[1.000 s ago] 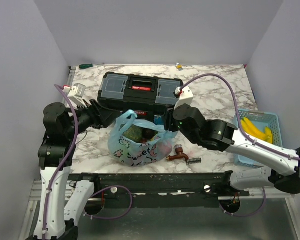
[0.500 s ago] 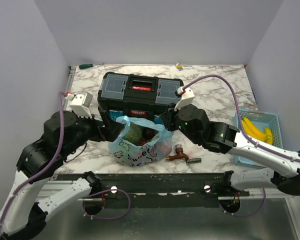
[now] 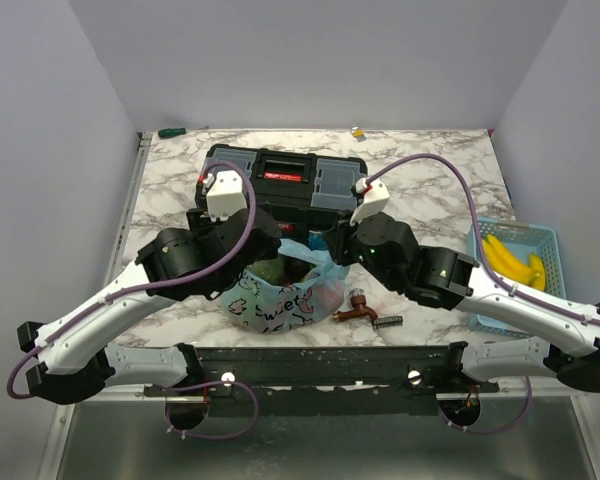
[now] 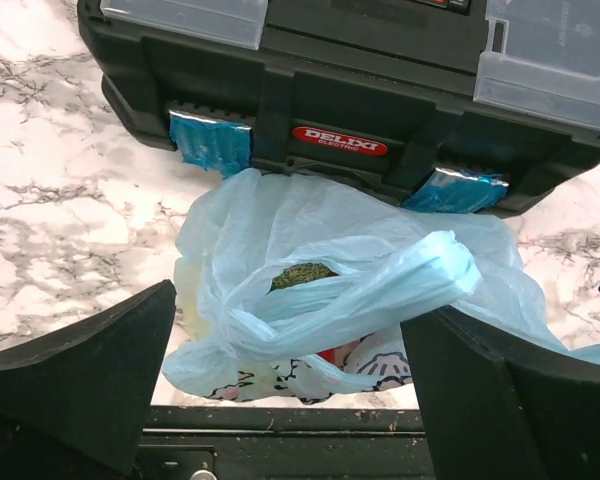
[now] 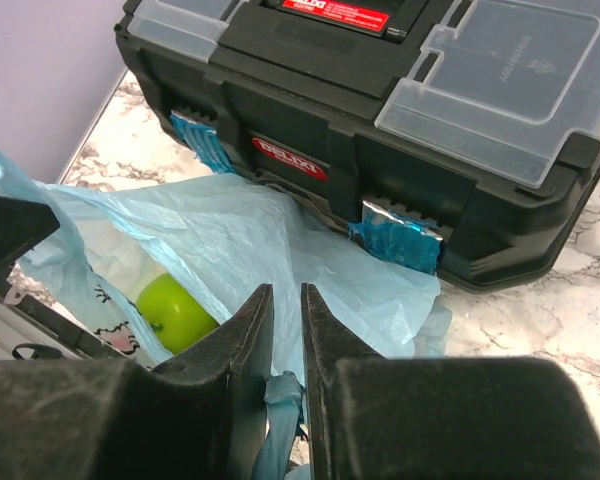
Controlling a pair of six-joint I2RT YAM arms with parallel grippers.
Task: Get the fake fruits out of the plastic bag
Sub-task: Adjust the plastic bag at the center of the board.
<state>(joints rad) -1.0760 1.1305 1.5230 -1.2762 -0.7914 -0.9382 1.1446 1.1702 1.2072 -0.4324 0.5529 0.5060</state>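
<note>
The plastic bag [image 3: 280, 298], light blue with a cartoon print, slumps on the marble table just in front of the black toolbox [image 3: 280, 180]. In the left wrist view my left gripper [image 4: 290, 320] hangs open above the bag [image 4: 320, 270], one finger on each side. A green-brown fruit [image 4: 302, 275] shows through the bag's mouth, with something red [image 4: 332, 354] lower down. My right gripper [image 5: 285, 295] is shut on a twisted strip of the bag's handle [image 5: 280, 400]. A green apple [image 5: 173, 312] lies inside the bag to its left.
A light-blue mesh basket [image 3: 540, 240] with yellow bananas [image 3: 510, 262] stands at the right edge. A brown tap-like part [image 3: 358, 305] and a small spring [image 3: 387, 321] lie right of the bag. A green tool [image 3: 170, 131] and a small yellow thing [image 3: 357, 131] lie at the back.
My left arm swung in from the left to hang over the bag and its gripper opened, letting the bag's left side sag. My right gripper closed on the bag's handle.
</note>
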